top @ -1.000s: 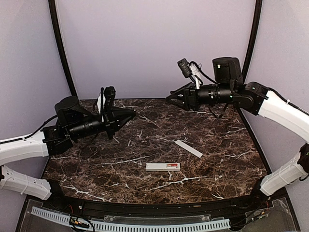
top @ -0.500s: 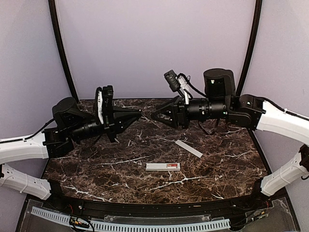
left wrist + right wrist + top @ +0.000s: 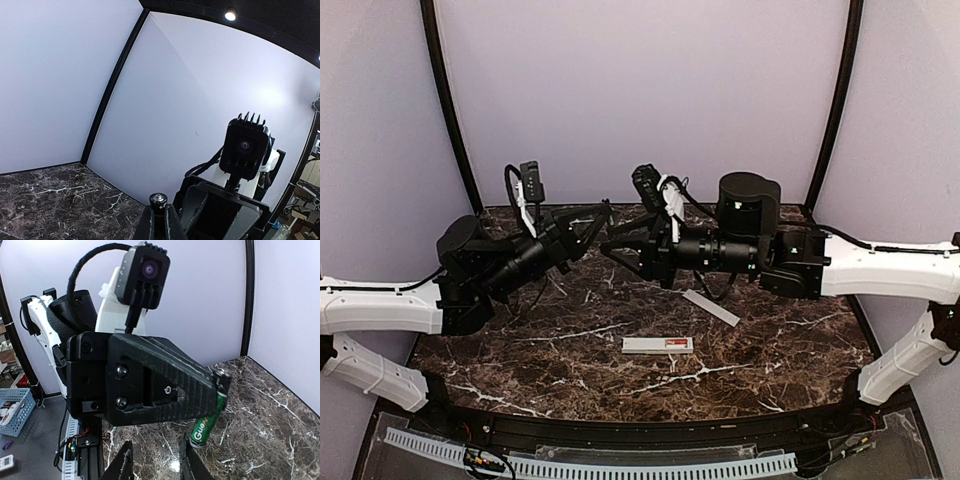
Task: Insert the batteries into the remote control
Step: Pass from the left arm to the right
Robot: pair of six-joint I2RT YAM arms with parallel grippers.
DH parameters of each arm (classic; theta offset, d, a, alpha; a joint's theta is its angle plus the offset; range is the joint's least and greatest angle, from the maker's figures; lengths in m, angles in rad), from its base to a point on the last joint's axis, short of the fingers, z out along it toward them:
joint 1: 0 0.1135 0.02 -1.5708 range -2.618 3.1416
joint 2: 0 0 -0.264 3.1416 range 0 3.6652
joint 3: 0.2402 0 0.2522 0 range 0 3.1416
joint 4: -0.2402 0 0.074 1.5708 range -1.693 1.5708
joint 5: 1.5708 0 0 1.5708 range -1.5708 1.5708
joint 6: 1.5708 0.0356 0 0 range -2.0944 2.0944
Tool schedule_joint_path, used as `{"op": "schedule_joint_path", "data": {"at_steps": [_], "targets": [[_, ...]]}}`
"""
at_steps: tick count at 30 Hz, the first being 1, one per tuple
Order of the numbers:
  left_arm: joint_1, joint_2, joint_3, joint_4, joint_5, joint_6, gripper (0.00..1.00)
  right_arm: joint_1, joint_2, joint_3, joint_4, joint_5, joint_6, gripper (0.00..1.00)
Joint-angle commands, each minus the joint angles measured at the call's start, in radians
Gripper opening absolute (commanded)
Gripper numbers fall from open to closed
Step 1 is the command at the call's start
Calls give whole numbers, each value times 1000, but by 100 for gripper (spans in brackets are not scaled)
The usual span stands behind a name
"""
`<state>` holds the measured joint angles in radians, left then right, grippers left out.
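The right arm has swung inward over the last second while the left gripper has tilted and risen, so the left gripper (image 3: 604, 210) and right gripper (image 3: 611, 245) now meet tip to tip, high above the marble table (image 3: 520, 340). Only one battery (image 3: 206, 424) (green-labelled, tilted) is clearly in view, pinched at its upper end between the closed left fingers (image 3: 200, 385). The right gripper's jaws stand partly open and grip nothing. The battery's lower end sits just at one finger (image 3: 192, 460), contact unclear. One remote (image 3: 645, 345) lies flat at the table's middle front, red showing near its right end, with one white strip (image 3: 711, 308) nearby.
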<state>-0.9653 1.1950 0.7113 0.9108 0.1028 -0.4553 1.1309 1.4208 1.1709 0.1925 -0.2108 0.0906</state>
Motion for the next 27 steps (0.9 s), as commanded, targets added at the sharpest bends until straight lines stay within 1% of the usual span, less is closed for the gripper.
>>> {"op": "schedule_joint_path", "data": {"at_steps": [1,7,10,14,17,19,23,27], "targets": [[-9,-54,-15,37,-29,-17,0,7,14,33,69,45,-26,26],[-10,-71,-22,20,-47,4,0,6,0,17,58,98,-7,24],[-11,-75,-17,9,-41,29,0,4,-11,12,56,110,-4,27],[-11,-60,-3,2,-28,36,0,5,12,56,30,101,-4,33],[-14,-49,3,3,-22,33,0,5,31,77,27,86,-3,33],[-18,-46,3,3,-23,37,0,5,37,84,29,83,-4,32],[-22,-47,4,-14,-31,51,0,6,41,88,36,80,-4,25],[-25,-45,3,-10,-32,53,0,6,47,90,33,89,-3,23]]}}
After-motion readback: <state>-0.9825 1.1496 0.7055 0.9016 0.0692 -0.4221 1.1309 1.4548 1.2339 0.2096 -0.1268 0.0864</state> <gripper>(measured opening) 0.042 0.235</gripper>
